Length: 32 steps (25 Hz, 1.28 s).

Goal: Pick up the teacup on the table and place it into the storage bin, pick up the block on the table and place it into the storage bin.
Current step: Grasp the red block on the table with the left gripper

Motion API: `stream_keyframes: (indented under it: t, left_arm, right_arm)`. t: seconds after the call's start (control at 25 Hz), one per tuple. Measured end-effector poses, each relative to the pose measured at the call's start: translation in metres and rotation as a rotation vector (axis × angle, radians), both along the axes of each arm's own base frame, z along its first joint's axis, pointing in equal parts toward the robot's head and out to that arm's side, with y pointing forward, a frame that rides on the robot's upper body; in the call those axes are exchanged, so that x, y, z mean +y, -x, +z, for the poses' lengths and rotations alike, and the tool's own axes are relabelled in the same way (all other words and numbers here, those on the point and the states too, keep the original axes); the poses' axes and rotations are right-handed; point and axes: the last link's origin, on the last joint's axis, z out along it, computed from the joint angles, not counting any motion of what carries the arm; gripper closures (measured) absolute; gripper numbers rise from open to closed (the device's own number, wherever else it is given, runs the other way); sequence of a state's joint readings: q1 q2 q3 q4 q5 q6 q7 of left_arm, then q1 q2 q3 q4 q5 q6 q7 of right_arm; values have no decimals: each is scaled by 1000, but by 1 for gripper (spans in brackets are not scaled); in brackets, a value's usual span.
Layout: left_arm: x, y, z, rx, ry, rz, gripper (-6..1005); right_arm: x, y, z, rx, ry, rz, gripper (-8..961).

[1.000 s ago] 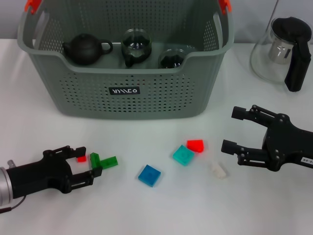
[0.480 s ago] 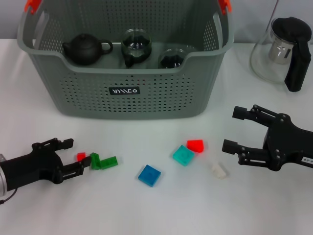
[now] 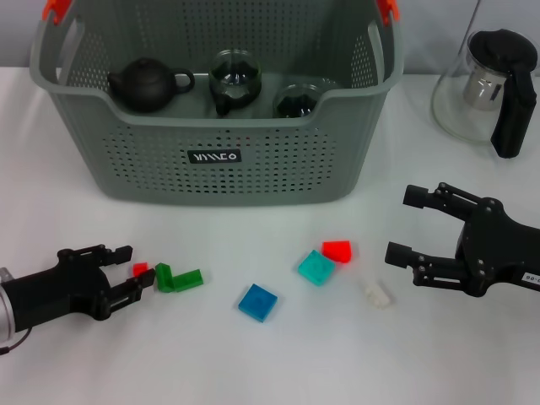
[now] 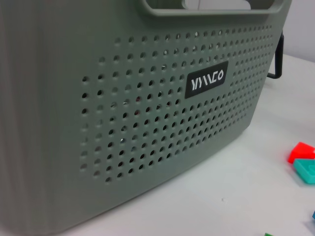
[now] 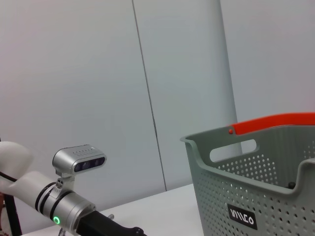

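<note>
— Where was the block?
— The small red block lay on the table, just ahead of the left gripper, whose jaws stood open and empty.
— And the right gripper?
— Open, empty, farther off.

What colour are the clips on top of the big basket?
Orange, seen best in the head view on the storage bin.

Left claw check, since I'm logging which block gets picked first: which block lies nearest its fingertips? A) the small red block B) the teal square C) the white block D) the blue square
A: in the head view the small red block lies just off the open left claw, on the table.
</note>
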State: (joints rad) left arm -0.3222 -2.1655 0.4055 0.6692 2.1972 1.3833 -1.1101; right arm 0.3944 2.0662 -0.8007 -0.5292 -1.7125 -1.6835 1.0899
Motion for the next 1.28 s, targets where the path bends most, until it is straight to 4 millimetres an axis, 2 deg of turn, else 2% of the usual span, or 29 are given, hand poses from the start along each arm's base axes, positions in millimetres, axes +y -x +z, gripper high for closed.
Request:
stream_keyframes:
  t: [0.2, 0.4, 0.8, 1.28]
  left_arm:
    - [0, 1, -3, 2, 0, 12, 468]
    - [1, 3, -4, 8, -4, 20, 536]
    - [-3, 2, -10, 49, -8, -51, 546]
    - [0, 3, -10, 45, -21, -32, 550]
  right_arm:
    - [0, 0, 0, -1, 0, 0, 7]
    - [0, 0, 0, -1, 0, 0, 6]
    - [0, 0, -1, 0, 1, -1, 6]
    - [-1, -1, -1, 3, 4, -5, 7]
